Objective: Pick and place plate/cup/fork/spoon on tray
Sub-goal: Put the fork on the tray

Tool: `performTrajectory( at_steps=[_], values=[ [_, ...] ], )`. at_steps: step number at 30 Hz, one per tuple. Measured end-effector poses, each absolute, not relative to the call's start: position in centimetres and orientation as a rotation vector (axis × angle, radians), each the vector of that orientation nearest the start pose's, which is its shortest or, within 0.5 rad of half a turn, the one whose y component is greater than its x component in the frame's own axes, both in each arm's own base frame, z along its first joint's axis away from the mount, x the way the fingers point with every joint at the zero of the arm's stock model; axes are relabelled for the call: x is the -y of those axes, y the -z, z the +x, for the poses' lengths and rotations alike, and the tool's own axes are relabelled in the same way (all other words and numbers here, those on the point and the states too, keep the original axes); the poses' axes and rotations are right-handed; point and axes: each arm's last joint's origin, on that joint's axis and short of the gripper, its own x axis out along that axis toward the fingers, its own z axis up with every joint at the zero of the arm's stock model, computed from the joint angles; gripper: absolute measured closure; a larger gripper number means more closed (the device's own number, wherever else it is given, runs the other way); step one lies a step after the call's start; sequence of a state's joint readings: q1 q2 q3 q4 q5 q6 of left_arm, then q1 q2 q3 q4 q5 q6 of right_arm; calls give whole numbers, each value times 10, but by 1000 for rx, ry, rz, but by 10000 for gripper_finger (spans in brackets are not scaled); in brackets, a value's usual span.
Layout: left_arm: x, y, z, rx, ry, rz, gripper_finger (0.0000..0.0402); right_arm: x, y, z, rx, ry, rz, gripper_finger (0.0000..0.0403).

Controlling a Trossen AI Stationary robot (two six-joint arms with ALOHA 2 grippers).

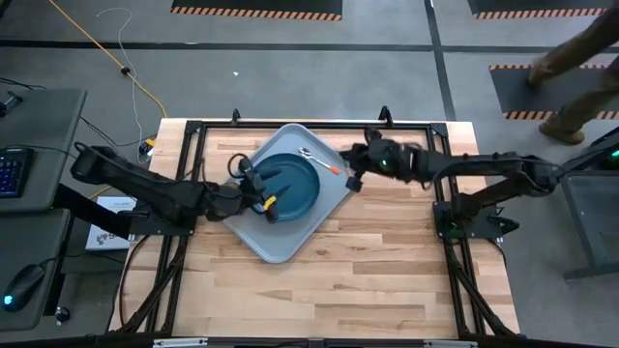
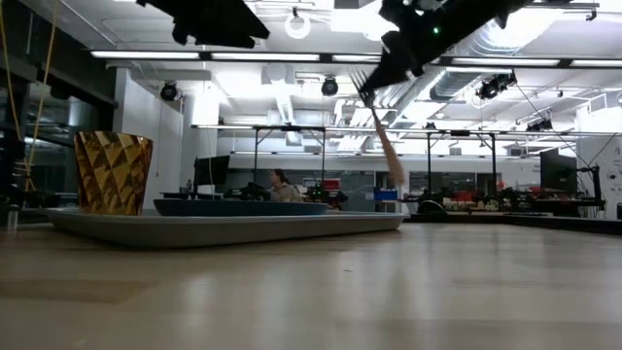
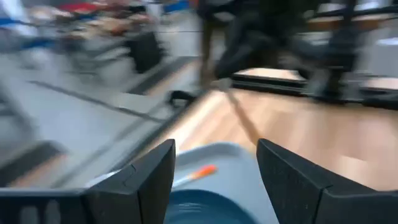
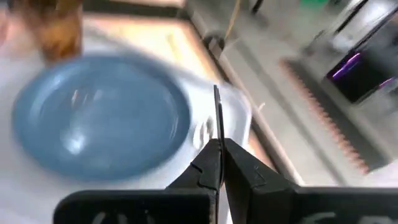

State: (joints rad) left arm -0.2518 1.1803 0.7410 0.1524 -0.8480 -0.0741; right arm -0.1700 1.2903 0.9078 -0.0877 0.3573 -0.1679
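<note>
The light grey-blue tray (image 1: 280, 246) lies mid-table with the dark blue plate (image 1: 295, 184) on it. The amber cup (image 2: 114, 172) stands on the tray's left part in the low view; in the high view my left arm hides it. The spoon (image 1: 319, 160) lies on the tray's far side beside the plate. My left gripper (image 1: 266, 200) is open and empty above the plate. My right gripper (image 1: 352, 177) is shut on the fork (image 2: 385, 136) above the tray's right edge. My right gripper pinches the fork between its two shut fingers near the tine end (image 2: 369, 95); the tines (image 2: 361, 80) stick out past the fingers. The tan handle (image 2: 394, 165) hangs slanting below the gripper, clear of the tray. In the right wrist view the fork shows edge-on (image 4: 217, 112).
Bare wooden table (image 1: 387, 280) lies near and right of the tray. A dark frame (image 1: 309, 124) runs round the table's far edge. A person walks on the floor beyond the far right corner (image 1: 575, 68). A keyboard and a mouse sit on a side desk at left (image 1: 14, 174).
</note>
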Motion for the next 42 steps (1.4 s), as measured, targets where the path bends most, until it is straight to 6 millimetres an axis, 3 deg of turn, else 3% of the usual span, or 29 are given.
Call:
performTrajectory(
  at_steps=[6, 11, 18, 22, 29, 38, 42],
  values=[
    [32, -274, 228, -105, -357, 28, 194, 105, -286, 289, -597, 211, -108, 402],
    [24, -287, 213, -30, -241, 27, 195, 164, -292, 308, -598, 24, -20, 403],
    [21, -296, 204, 9, -201, 53, 195, 247, -263, 333, -636, -145, 130, 403],
    [20, -294, 203, -19, -228, 64, 195, 281, -240, 346, -630, -204, 200, 403],
    [19, -289, 204, -70, -265, 82, 195, 304, -209, 369, -626, -274, 223, 403],
    [19, -288, 204, -76, -281, 102, 195, 310, -214, 382, -541, -260, 172, 403],
    [19, -287, 204, -89, -281, 106, 195, 303, -209, 387, -543, -289, 178, 403]
  ],
)
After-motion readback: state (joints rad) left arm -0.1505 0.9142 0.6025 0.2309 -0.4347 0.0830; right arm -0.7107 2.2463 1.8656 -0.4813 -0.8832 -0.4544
